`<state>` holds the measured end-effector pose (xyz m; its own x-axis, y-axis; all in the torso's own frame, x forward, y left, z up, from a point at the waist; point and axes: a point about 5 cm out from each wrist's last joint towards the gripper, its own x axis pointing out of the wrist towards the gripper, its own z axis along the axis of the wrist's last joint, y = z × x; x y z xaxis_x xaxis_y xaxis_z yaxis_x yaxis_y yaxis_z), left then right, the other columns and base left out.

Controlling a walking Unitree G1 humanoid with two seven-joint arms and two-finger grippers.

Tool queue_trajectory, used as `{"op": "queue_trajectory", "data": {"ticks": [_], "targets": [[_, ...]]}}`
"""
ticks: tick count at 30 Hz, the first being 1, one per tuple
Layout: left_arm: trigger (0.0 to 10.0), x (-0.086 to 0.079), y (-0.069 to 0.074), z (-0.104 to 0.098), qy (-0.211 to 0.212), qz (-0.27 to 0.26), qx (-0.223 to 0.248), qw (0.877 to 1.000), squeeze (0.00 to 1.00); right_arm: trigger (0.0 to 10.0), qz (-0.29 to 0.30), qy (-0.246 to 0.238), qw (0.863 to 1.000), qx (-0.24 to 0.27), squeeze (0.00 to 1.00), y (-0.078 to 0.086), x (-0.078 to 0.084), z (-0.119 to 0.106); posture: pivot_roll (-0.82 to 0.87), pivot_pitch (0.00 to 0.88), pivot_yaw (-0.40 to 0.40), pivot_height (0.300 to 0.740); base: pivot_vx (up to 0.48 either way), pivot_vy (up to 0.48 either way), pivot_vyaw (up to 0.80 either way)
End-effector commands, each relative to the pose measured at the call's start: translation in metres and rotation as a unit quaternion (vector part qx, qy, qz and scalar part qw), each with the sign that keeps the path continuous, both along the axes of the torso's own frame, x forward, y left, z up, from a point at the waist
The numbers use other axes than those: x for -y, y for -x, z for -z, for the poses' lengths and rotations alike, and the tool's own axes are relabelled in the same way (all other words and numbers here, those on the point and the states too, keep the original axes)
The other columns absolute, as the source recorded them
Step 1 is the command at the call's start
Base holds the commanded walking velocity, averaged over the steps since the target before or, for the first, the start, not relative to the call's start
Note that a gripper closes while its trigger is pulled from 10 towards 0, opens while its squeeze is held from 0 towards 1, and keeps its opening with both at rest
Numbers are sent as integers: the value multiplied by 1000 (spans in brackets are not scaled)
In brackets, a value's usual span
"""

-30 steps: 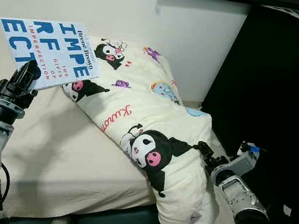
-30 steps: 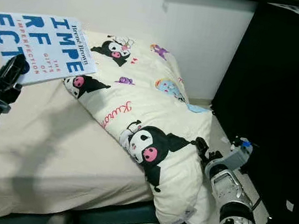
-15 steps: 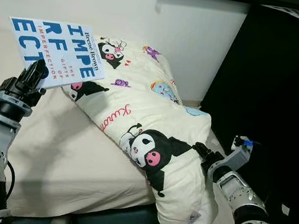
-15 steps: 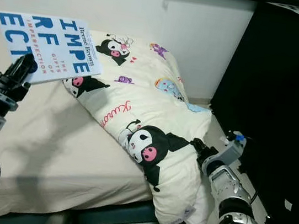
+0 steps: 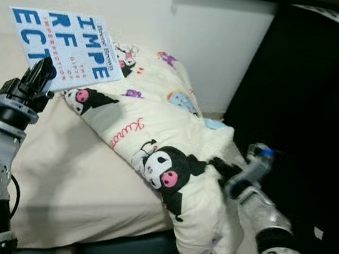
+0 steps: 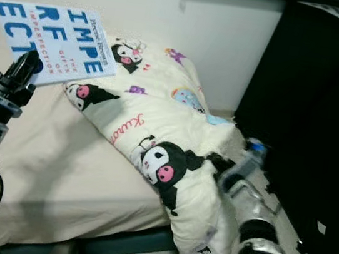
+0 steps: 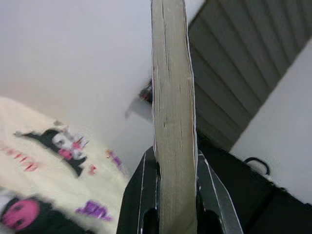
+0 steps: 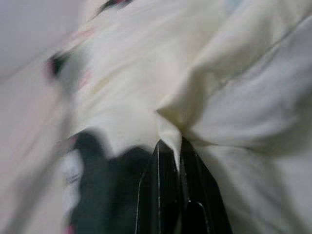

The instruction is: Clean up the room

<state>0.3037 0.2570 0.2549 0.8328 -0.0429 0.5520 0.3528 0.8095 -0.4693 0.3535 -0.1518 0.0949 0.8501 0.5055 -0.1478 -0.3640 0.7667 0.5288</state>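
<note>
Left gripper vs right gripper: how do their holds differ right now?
The left gripper is raised above the bed, clamping a stiff book; the right gripper is low at the bed's edge, pinching a fold of the soft cartoon-print quilt. The book hangs in the air; the quilt lies on the bed. Both are shut on something.

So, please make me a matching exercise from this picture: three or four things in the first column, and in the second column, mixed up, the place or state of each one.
Things:
1. book
2. quilt
3. left gripper
4. right gripper

Places or states:
A. lies slanted across the bed, one end hanging over the edge
B. held up in the air, blue letters on its cover
C. shut on a fold of cream fabric
D. raised over the bed, jaws clamped on a lower edge of the cover

Right pairs: 1-B, 2-A, 3-D, 4-C
</note>
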Motion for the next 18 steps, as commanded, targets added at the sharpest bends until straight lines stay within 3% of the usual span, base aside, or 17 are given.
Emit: {"op": "queue_trajectory", "data": {"ticks": [1,2,3,5,6,8,11,14,17,18], "targets": [[10000,6,5,-22,-5,-5,50,999,0,0,-98,13,994,36,0,9,-33,-4,60,54,-94,477,0,0,0],[10000,8,5,-30,-9,-16,58,998,0,0,-183,-4,981,63,0,22,-69,-10,59,52,-96,477,0,0,0],[10000,8,4,-35,-12,-24,62,998,0,0,-235,-19,969,79,0,31,-91,-15,59,52,-96,477,0,0,0],[10000,9,4,-45,-24,-46,71,996,0,0,-363,-30,926,103,0,62,-137,-21,58,47,-102,477,0,0,0],[10000,9,4,-45,-24,-46,71,996,0,0,-363,-30,926,103,0,62,-137,-21,58,47,-102,477,0,0,0],[10000,10,4,-50,-33,-56,75,995,0,0,-438,-35,892,109,0,84,-159,-21,59,47,-106,477,0,0,0],[10000,10,4,-51,-34,-58,76,995,0,0,-462,-32,880,107,0,91,-164,-19,59,47,-106,477,0,0,0],[10000,12,5,-49,-38,-64,69,995,0,0,-535,-4,842,75,0,112,-157,-5,60,46,-118,477,0,0,0],[10000,12,5,-46,-37,-65,63,995,0,0,-555,20,830,54,0,119,-144,4,57,45,-121,477,0,0,0],[10000,13,4,-44,-38,-65,58,995,0,1020,-554,22,831,48,0,121,-138,5,54,43,-122,477,0,0,0]]}}
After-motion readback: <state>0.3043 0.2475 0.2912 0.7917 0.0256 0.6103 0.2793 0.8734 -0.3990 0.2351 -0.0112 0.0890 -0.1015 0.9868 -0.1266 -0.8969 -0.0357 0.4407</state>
